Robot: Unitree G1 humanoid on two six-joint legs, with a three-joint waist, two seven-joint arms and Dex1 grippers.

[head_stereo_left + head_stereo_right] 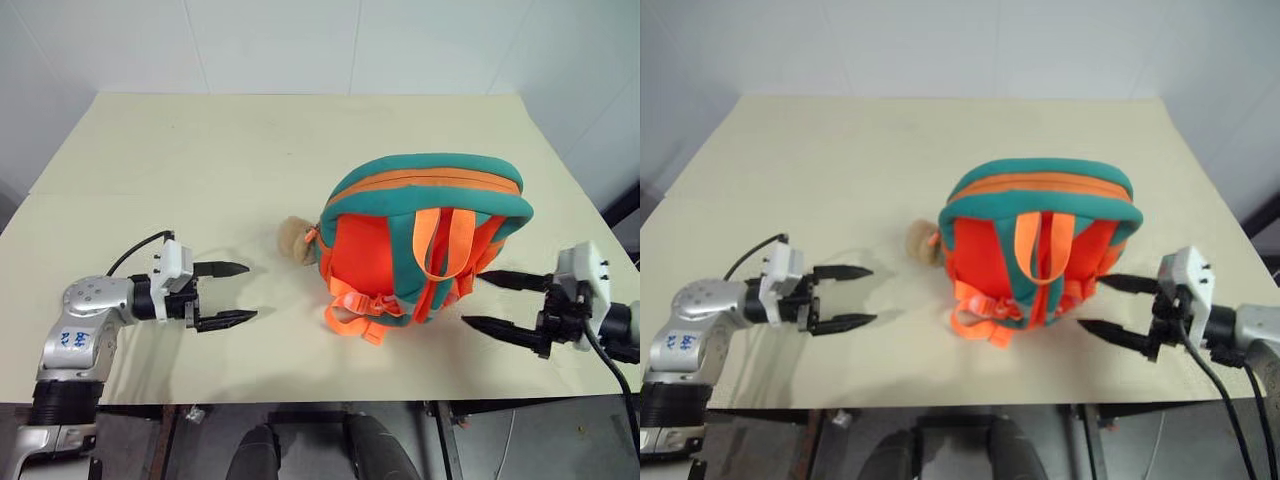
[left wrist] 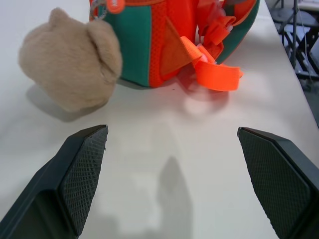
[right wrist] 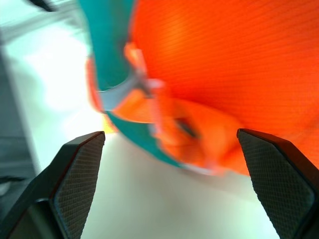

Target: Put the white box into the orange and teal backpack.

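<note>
Standing upright on the cream table [image 1: 200,180], right of centre, is the orange and teal backpack [image 1: 425,240]: bright orange body, teal trim and top band, orange webbing straps with a loop spilling at its base, tan plush charm [image 1: 294,240] hanging off its left side. Left gripper [image 1: 228,294] sits well apart on the left, fingers spread wide, holding nothing. Right gripper [image 1: 503,303] is just beside the bag's right edge, fingers also wide apart and empty. Left wrist view gives the fuzzy charm and mesh side panel close up; right wrist view gives blurred orange fabric and buckle.
</note>
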